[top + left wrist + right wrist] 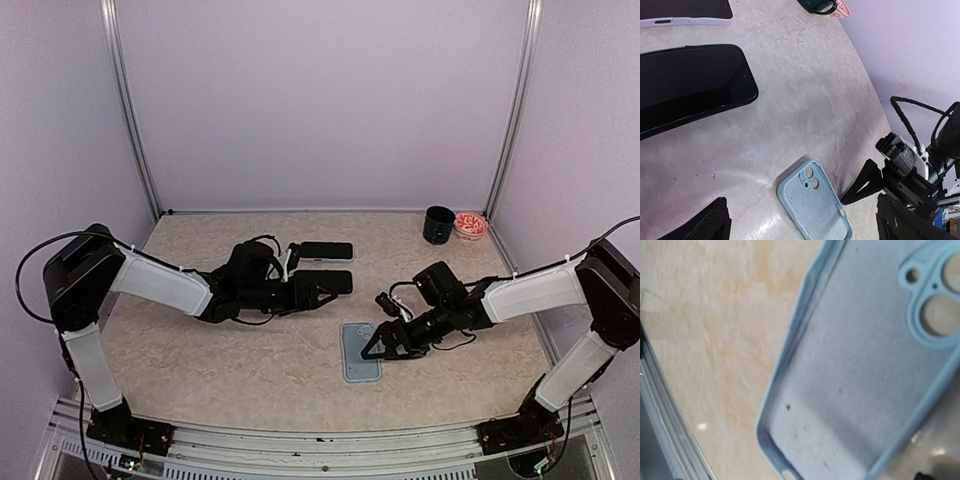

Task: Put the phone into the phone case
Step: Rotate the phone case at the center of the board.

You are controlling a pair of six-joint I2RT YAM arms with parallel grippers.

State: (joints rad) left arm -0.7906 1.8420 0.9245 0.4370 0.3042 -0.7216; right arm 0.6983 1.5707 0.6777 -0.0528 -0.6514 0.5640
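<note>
Blue phone case [359, 362] lies flat at the tips of the wide-open, empty right gripper [376, 346].
Black phone [332, 282] rests on the table [250, 380] just ahead of the left gripper [303, 293], jaws spread, holding nothing.

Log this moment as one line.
black phone: on table, uncased | phone case: empty, cavity up | left gripper: open, near black phone | right gripper: open, at case edge

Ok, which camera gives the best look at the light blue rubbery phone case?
Left wrist: the light blue rubbery phone case lies nearly whole, open side up, camera holes clear. Right wrist is closer but crops it. The top view shows it small, the right pincer at its edge.
</note>
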